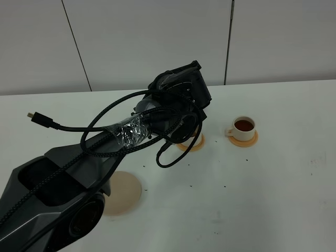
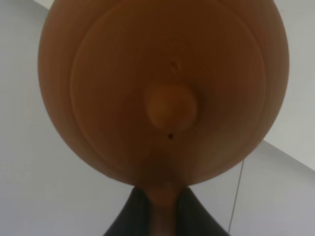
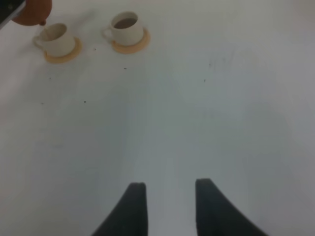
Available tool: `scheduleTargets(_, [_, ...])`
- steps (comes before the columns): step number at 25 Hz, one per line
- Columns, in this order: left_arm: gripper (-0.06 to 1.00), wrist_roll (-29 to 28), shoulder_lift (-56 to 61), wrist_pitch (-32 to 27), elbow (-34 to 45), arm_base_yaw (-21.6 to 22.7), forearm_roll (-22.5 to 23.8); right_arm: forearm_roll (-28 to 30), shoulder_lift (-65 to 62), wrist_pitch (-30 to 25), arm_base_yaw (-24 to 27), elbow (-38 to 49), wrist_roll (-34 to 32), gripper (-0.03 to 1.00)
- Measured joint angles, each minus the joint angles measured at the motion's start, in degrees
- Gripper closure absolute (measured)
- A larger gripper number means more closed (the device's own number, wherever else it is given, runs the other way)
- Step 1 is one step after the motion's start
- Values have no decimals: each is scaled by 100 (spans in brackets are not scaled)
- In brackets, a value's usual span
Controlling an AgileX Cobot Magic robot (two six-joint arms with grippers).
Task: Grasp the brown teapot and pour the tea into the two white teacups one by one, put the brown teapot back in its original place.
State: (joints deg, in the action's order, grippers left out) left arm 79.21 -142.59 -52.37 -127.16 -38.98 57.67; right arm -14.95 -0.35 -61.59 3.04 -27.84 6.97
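Holding the brown teapot [image 2: 162, 88] by its handle, the left hand [image 2: 158, 209] is clamped tight, spout right over one white teacup [image 3: 55, 39]. Tea's in the other teacup [image 3: 125, 27]; right hand [image 3: 170, 196] hangs open, empty.

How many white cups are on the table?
2. One cup, filled with tea, stands on the right; the other cup, left of it, is by the teapot spout, behind the arm in the high view.
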Motion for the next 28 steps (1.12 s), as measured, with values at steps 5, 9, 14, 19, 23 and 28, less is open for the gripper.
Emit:
scheduleTargets(5, [77, 4, 0, 18, 0, 0, 0, 0, 0, 0, 0, 0, -6, 73])
scheduleTargets(9, [77, 4, 0, 18, 0, 0, -5, 0, 0, 0, 0, 0, -2, 73])
scheduleTargets(14, [77, 4, 0, 32, 0, 0, -5, 0, 0, 0, 0, 0, -2, 73])
scheduleTargets(19, [77, 4, 0, 36, 0, 0, -5, 0, 0, 0, 0, 0, 0, 73])
scheduleTargets(23, [77, 4, 0, 36, 0, 0, 0, 0, 0, 0, 0, 0, 0, 73])
scheduleTargets(28, [77, 118, 0, 36, 0, 0, 19, 0, 0, 0, 0, 0, 0, 73])
